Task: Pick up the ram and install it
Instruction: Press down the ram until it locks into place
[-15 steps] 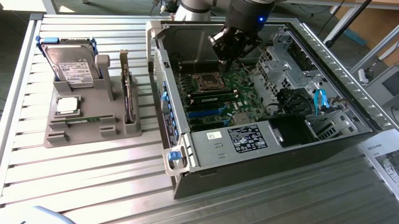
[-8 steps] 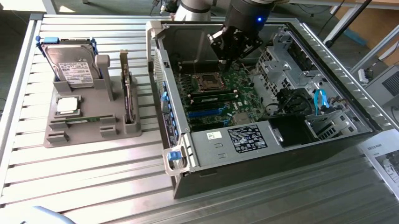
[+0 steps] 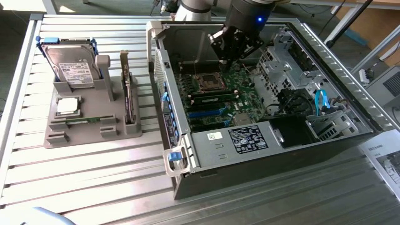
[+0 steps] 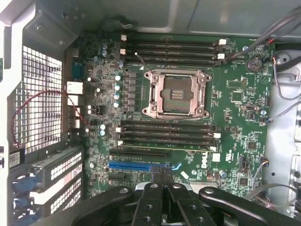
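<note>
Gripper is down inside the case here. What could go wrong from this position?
1. The gripper hangs close over the motherboard, right by the uncovered CPU socket. A small sideways drift could hit its exposed contacts.
2. The memory slots are narrow and tightly packed, so a slight misalignment could press on the wrong slot or a latch.
3. A loose red wire loops near the rear grille and might snag the arm.

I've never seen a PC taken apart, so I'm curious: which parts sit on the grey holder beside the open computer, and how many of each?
Hard drive: 1
Expansion card: 1
Square silver chip: 1
Ram: 1
Total: 4
</note>
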{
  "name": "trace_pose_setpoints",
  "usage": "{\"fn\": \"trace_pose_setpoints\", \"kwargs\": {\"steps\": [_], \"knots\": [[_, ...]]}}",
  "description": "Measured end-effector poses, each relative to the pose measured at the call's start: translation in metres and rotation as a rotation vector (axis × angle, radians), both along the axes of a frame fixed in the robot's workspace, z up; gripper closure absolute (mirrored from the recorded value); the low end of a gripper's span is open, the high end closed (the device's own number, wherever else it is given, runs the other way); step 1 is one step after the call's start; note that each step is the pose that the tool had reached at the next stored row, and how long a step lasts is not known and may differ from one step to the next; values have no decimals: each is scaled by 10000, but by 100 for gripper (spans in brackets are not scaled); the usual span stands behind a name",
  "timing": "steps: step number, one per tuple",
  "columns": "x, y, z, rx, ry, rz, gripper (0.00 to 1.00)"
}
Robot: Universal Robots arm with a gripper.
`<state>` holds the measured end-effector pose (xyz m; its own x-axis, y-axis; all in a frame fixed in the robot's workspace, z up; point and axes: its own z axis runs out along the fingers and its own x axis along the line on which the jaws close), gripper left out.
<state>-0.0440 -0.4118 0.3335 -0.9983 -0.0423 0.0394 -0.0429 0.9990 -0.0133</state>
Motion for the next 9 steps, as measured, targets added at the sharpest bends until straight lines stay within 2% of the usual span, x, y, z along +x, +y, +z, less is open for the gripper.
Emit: {"fn": "trace_pose_setpoints", "kwargs": {"steps": [3,9], "knots": [[0,0,0,0,0,-203,90],[0,0,0,0,0,-223,90]]}}
